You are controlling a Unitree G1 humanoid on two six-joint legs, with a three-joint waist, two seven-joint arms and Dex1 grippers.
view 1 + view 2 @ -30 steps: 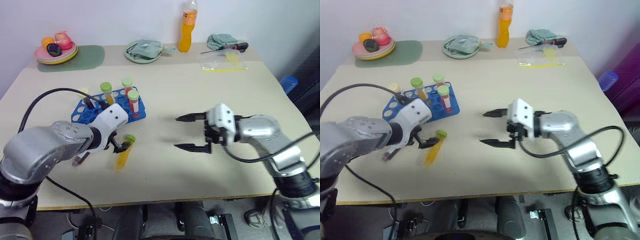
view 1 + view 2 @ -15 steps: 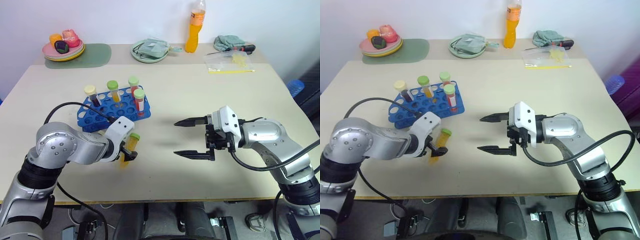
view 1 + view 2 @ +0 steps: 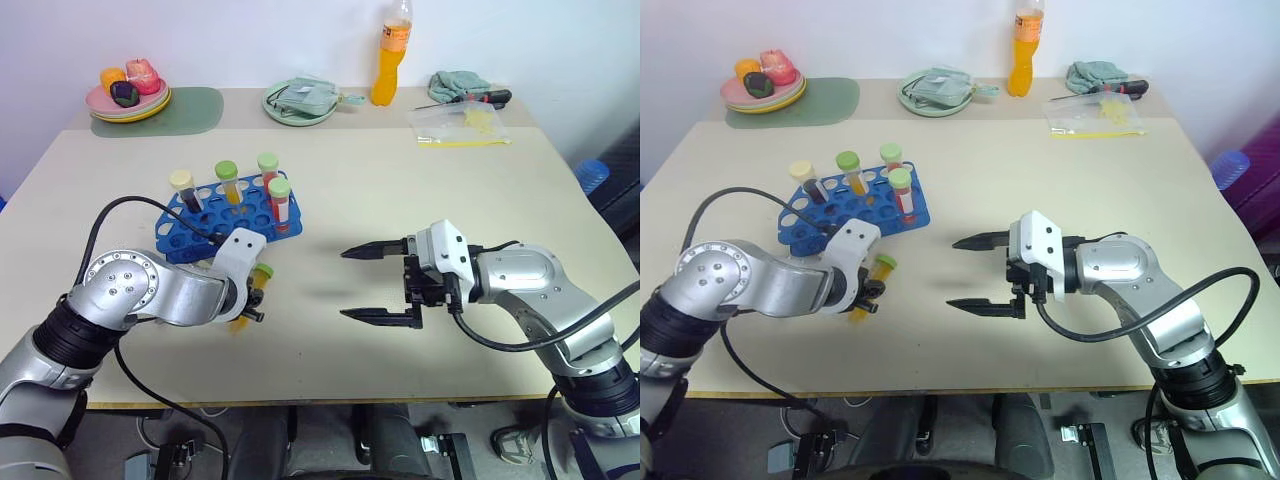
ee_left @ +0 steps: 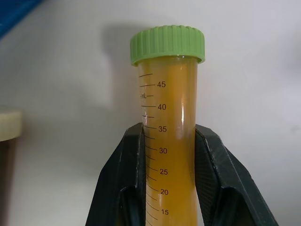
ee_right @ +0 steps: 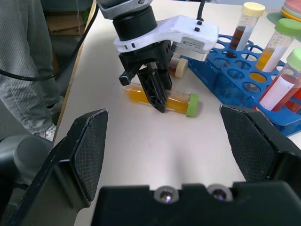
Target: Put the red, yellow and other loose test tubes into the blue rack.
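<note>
A yellow test tube with a green cap lies flat on the table, and my left gripper is shut on its middle, black fingers clamping both sides. Just left of it, in front of the blue rack, lies a dark test tube with a cream cap. Several capped tubes stand in the rack, among them the red one with a white label. My right gripper hovers open and sideways over the table's middle, well right of the tubes, holding nothing.
Along the far edge stand an orange drink bottle, a plate of toy fruit on a green mat, a green dish with a cloth, a plastic bag and a screwdriver. A person in grey trousers stands beside the table.
My left gripper rolled at the wrist and closed on the yellow tube, which it straddled open half a second ago. The right gripper has stayed almost still and open.
</note>
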